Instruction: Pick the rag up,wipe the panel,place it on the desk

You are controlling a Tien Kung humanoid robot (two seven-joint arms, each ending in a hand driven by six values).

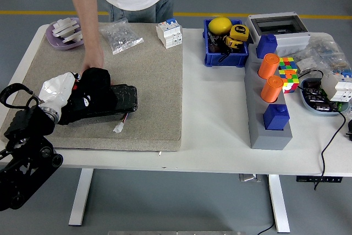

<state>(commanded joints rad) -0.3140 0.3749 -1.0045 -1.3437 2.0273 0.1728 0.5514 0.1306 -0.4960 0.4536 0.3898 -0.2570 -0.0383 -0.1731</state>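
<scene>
The left arm (25, 152) is seen at the lower left, cut off by the picture's edge, reaching onto the beige mat (148, 81) that covers the left part of the white table (214, 119). The left hand (58, 94), wrapped in something white, is pressed onto the black rag (91, 94); its fingers are buried in the cloth, so it cannot be told whether they are curled or spread. The rag is bunched over the left end of a flat black panel (118, 100), which lies on the mat's near left part; only the panel's right end is exposed. A person's hand (92, 61) is lowered onto the mat just behind the rag, its fingertips hidden by the cloth. At the mat's far edge a purple dish (65, 32), a clear bag (121, 37) and a white breaker (169, 32) are placed. Right of the mat, a blue bin (225, 42), a grey block (267, 116) with orange cylinders (270, 77) and a colour cube (289, 72) are found. The right arm is not seen
</scene>
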